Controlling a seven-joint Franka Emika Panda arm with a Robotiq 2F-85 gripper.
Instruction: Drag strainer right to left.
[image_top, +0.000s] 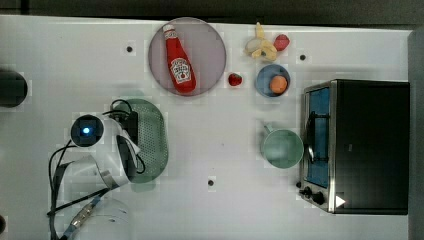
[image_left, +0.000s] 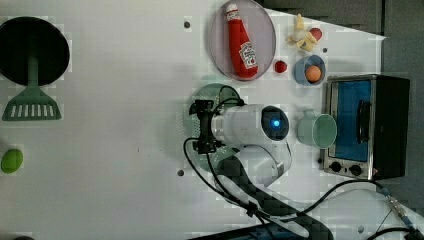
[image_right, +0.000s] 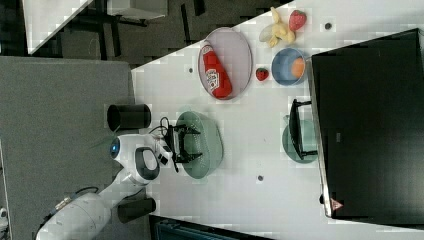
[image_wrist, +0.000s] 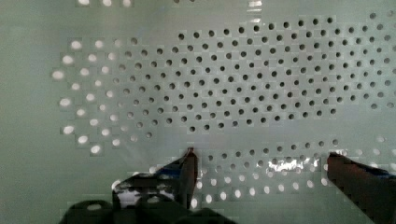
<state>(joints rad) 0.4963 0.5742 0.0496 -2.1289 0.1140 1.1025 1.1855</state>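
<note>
Strainer (image_top: 152, 135) at the top view's left of the bench (image_top: 220, 150), well apart from mug (image_top: 282, 148) and oven (image_top: 357, 145). End effector (image_wrist: 261, 163) spread fully wide inside the bowl, gripping nothing. Step judged: drag still under way; afterwards, lift clear without catching the rim.

White counter (image_top: 220, 150), seen from above. Pale green oval strainer (image_top: 152, 137) toward the top view's left, partly covered by the white robot arm (image_top: 107, 150) and its black cables. Round plate (image_top: 210, 50) bearing a red ketchup bottle (image_top: 180, 60), lying flat. Strawberry (image_top: 235, 79) just beside the plate. Blue bowl (image_top: 266, 80) holding an orange (image_top: 278, 84). Banana (image_top: 261, 46) and a second strawberry (image_top: 281, 42) near the far edge. Green mug (image_top: 281, 148) beside a black toaster oven (image_top: 362, 145) at the top view's right.
</note>
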